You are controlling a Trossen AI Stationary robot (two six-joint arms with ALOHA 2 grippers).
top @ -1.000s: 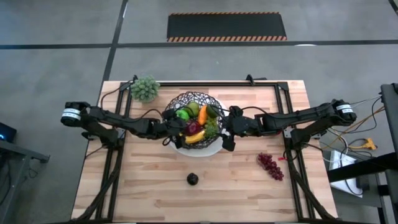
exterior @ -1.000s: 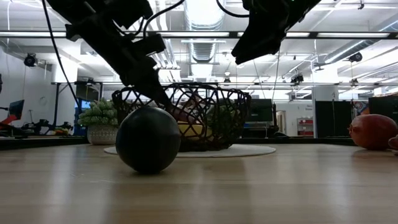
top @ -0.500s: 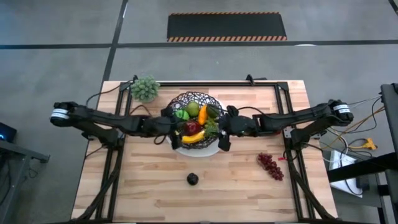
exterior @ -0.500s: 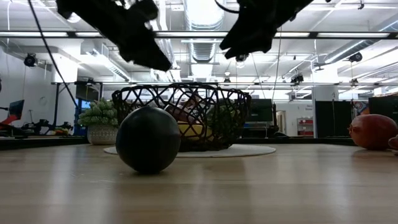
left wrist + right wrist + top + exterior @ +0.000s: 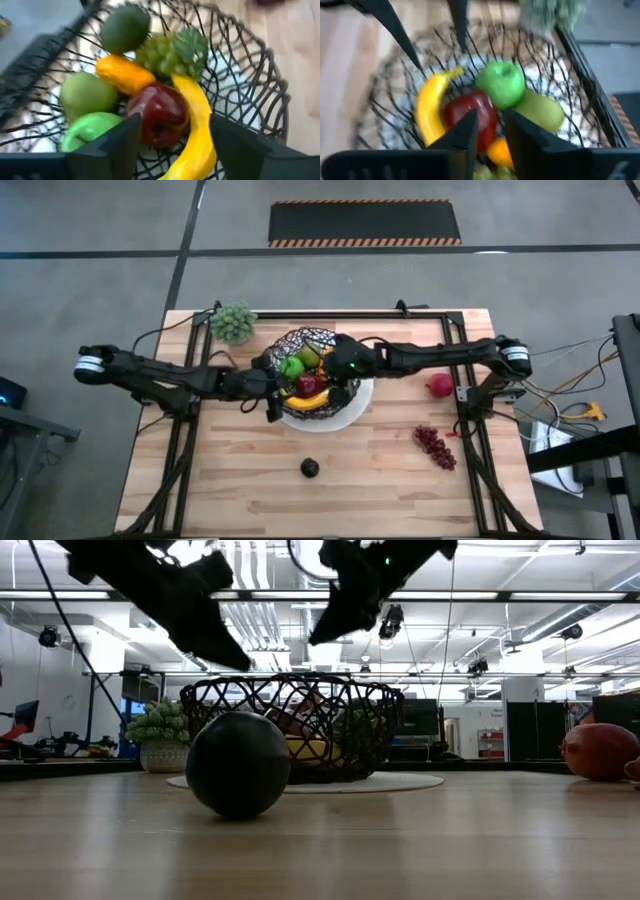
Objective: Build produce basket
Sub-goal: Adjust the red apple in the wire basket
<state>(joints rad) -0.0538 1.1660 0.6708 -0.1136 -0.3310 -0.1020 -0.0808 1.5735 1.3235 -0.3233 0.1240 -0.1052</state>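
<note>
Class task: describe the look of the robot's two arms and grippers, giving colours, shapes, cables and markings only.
Both arms are slim, dark and jointed, each with a white band near its base and loose black cables trailing alongside. The left gripper ends in two flat, dark, wedge-shaped fingers; the right gripper looks alike. A small green light glows on the right arm.
</note>
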